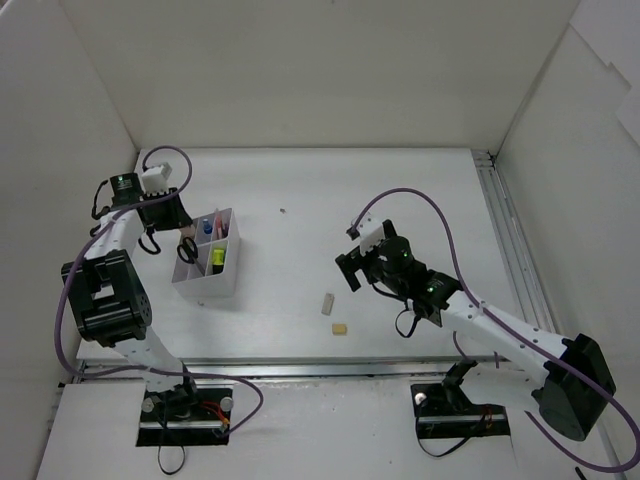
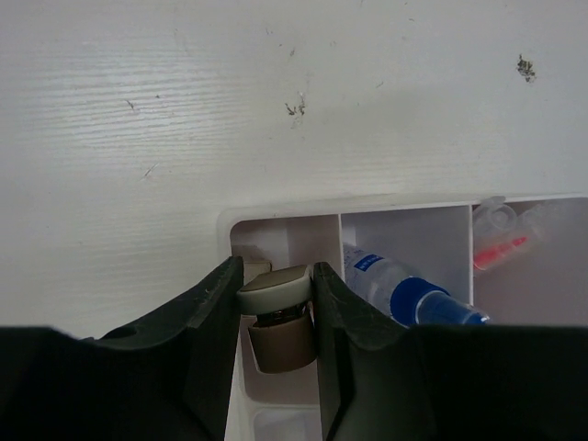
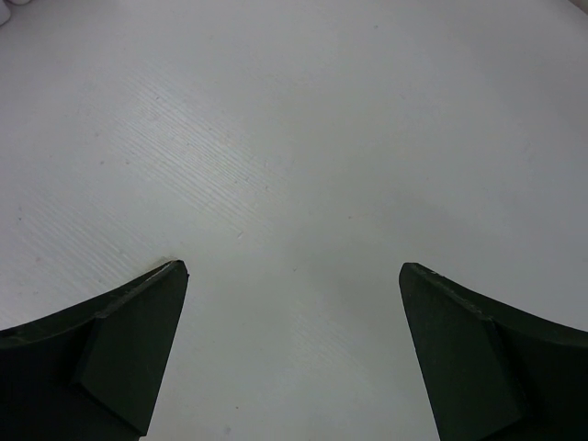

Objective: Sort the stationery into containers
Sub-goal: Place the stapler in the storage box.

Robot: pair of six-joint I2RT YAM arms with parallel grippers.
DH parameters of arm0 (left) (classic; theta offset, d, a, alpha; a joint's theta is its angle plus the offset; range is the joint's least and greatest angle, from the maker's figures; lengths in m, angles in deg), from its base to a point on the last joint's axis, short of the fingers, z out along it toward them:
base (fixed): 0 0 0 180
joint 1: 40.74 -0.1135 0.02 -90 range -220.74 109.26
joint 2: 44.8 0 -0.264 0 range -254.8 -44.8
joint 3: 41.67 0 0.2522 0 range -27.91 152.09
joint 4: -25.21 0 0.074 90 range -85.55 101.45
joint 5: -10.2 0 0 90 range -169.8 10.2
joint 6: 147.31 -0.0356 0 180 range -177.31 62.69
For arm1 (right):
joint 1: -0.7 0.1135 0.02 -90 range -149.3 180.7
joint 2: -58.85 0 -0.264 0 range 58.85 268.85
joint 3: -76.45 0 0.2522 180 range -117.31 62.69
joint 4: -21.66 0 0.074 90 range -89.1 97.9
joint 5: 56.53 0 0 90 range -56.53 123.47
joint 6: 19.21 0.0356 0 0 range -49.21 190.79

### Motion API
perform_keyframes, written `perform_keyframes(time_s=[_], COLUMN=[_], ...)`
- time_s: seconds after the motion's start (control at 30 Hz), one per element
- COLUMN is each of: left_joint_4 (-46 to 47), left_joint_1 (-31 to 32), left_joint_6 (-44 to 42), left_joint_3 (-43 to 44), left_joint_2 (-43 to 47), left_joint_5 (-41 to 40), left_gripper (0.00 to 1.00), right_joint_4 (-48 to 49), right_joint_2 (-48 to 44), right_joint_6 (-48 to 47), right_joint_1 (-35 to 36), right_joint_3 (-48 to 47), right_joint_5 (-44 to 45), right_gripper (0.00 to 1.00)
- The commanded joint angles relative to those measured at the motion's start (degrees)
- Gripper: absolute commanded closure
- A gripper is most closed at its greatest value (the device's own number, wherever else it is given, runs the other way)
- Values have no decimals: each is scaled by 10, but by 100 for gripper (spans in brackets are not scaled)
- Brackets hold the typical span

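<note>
The white divided container (image 1: 222,288) stands at the left of the table. It holds black-handled scissors (image 1: 187,249), a yellow-ended highlighter (image 1: 216,258) and a blue-ended item (image 1: 207,228). My left gripper (image 2: 278,266) is shut on a small beige-topped brown stationery piece (image 2: 276,292), held over the container's corner compartment (image 2: 276,207). In the compartments beside it lie a clear tube with a blue band (image 2: 413,294) and a pink-tipped item (image 2: 501,253). Two beige erasers (image 1: 327,303) (image 1: 340,328) lie loose mid-table. My right gripper (image 1: 350,270) (image 3: 294,271) hangs open over bare table just right of them.
White walls enclose the table on the left, back and right. A metal rail (image 1: 505,240) runs along the right edge. A small dark speck (image 1: 282,211) lies to the right of the container.
</note>
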Motion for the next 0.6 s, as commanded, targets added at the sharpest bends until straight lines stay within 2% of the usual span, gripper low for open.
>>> perform_keyframes(time_s=[0.0, 0.03, 0.17, 0.23, 0.27, 0.57], left_joint_4=[-15, -25, -32, -35, -36, -48], left_joint_1=[-1, -1, -1, -1, -1, 5], left_joint_6=[-19, -19, -18, -17, -16, -9], left_joint_3=[38, 42, 43, 41, 38, 33], left_joint_2=[-12, -14, -8, 1, 14, 145], left_joint_5=[12, 12, 13, 17, 18, 1], left_gripper=[93, 90, 66, 31, 1, 1], right_joint_4=[18, 17, 10, 7, 1, -14], right_joint_2=[-3, -2, 1, 4, 6, 14], right_joint_6=[-6, -4, -2, 0, 0, 48], right_joint_1=[-4, -7, -8, -7, -8, -7], right_joint_3=[-27, -27, -31, -33, -34, -28], right_joint_5=[18, 19, 18, 10, 7, -33], right_gripper=[2, 2, 2, 2, 2, 2])
